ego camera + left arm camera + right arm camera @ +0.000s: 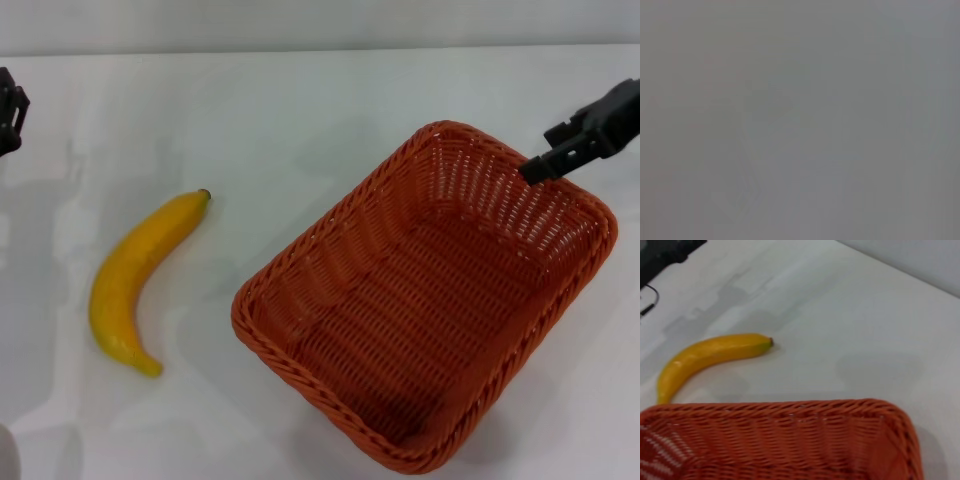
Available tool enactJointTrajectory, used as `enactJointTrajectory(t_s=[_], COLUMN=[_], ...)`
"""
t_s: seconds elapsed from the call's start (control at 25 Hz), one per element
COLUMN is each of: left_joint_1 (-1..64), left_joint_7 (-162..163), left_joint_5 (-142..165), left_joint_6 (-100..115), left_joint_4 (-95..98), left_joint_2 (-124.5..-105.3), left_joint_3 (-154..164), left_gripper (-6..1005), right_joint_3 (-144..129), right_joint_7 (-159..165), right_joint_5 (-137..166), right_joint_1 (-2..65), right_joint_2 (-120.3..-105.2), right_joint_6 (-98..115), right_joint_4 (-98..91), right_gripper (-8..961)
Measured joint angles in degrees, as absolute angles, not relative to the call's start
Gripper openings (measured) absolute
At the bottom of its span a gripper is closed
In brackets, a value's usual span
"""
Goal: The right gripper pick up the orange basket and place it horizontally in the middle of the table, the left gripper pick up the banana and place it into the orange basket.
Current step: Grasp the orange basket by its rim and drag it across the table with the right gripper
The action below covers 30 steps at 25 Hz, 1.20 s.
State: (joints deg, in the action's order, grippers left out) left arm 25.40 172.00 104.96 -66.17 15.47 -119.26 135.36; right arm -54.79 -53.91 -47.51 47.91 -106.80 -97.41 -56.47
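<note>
Head view is showing the orange basket [425, 300] sitting skewed on the white tabletop [300, 130], open side up, on the robot's right. The right end effector [535, 168] is reaching in from the right edge, its black finger lying at the basket's far rim; whether it is pinching the rim cannot be told. The banana [135, 282] is lying flat, apart from the basket on its left, dark tip pointing away. The left end effector [10, 110] is sitting at the left edge, its opening not discernible. The left wrist view is showing only grey blur.
</note>
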Motion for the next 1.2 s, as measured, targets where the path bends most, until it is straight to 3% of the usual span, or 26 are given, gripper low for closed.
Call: enactJointTrajectory(t_s=[0.48,1.2], left_joint_1=[25.4,25.4], left_joint_7=[172.0,172.0], left_joint_5=[105.12,105.11], left_joint_6=[-66.17,-66.18], left_joint_4=[15.47,15.47], left_joint_2=[-119.33,-119.36], left_joint_3=[135.48,135.61], left_gripper=[839,836], right_joint_3=[-54.88,-56.17], right_joint_7=[-55.7,-57.49], right_joint_5=[-40.23,-33.78], right_joint_1=[48.81,47.9], right_joint_2=[-110.19,-113.59], right_joint_6=[-93.9,-90.47], right_joint_4=[-57.19,-56.3], right_gripper=[753,741])
